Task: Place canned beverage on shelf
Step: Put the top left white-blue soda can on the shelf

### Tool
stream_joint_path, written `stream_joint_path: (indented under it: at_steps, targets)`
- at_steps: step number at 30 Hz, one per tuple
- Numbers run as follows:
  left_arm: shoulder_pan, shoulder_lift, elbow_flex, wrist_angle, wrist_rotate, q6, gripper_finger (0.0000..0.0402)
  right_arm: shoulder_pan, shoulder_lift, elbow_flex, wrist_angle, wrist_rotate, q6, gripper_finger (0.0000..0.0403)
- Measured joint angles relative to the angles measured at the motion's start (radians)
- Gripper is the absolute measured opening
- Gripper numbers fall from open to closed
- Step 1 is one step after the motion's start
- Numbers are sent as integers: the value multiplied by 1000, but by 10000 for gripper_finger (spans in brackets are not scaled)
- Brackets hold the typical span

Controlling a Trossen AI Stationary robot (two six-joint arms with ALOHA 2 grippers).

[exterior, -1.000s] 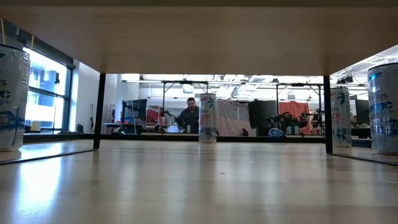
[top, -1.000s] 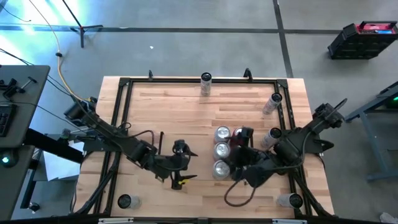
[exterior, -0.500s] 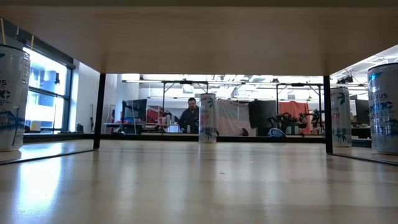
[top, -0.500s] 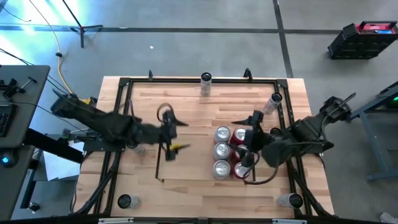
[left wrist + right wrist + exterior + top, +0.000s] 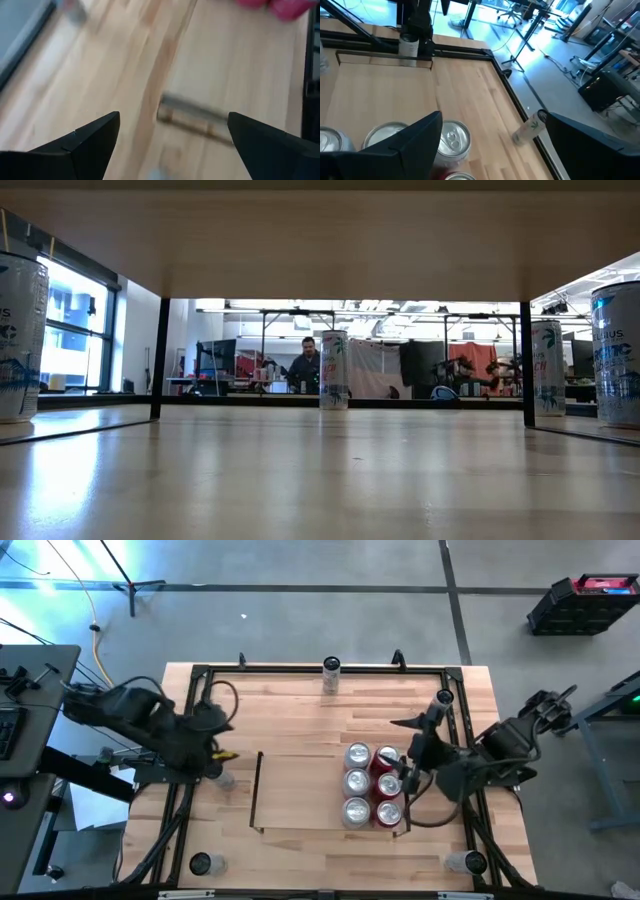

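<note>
Since a sec ago both arms have pulled back. The right end effector (image 5: pixel 415 735), which was low over the lower-right part of the shelf (image 5: pixel 258 790), is now up and off toward the counter's (image 5: pixel 300 710) right edge, fingers wide w/ nothing between them; its wrist view looks down on can tops. The left end effector (image 5: pixel 218 745) has swung from mid-frame, inside the shelf, out to the counter's left rail, also wide and empty. With the arm out of the way, the shelf's right end shows 2 columns of cans: 3 silver cans (image 5: pixel 356 783) and, just right of them, 3 red cans (image 5: pixel 388 785), touching or nearly so, all upright inside the black rails. So the latest can looks placed and let go; that cycle is prob. done. The left 2/3 of the shelf is bare wood. Loose cans are left around the counter's edge, e.g. one at top centre (image 5: pixel 331 675) and one at upper right (image 5: pixel 441 705), so the next step is likely a fresh pick.
</note>
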Motion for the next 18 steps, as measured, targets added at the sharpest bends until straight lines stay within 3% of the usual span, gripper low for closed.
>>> stream_joint_path:
  at_steps: [6,18]
  targets:
    - [-53,-9,-38,-221,56,-194,362,28,51,0,0,54,36,341]
    - [-168,-26,-255,-227,81,-261,362,130,141,0,1,108,179,341]
